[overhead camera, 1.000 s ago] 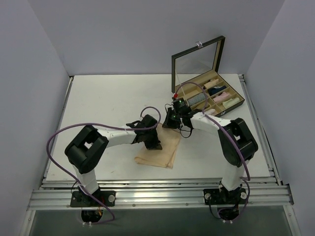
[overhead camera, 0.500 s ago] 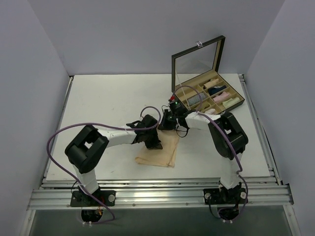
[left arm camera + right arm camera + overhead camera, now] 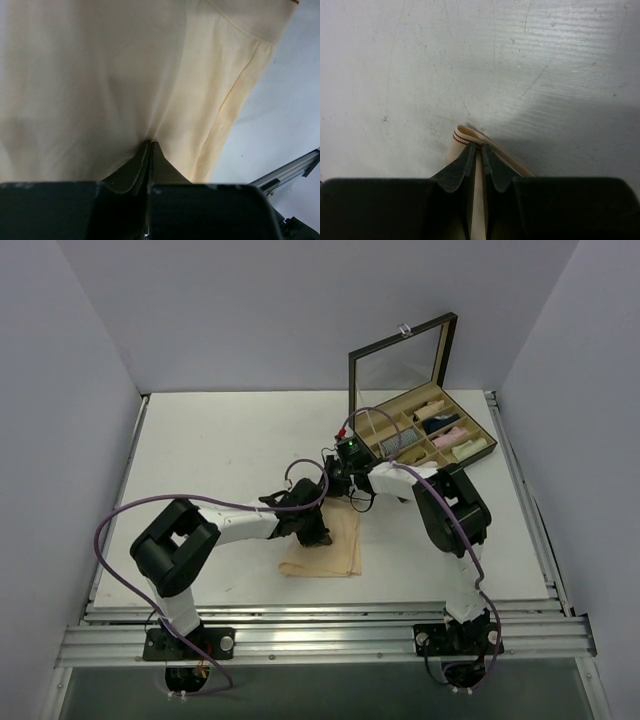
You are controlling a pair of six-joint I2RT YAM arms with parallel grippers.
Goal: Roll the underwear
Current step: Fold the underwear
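Top external view: the left gripper stays clamped shut on a pinch of the underwear, which lies flat on the table. The right gripper has slid leftward to the cloth's far corner and is nearly closed on its striped edge. With both ends apparently held, rolling can likely begin.
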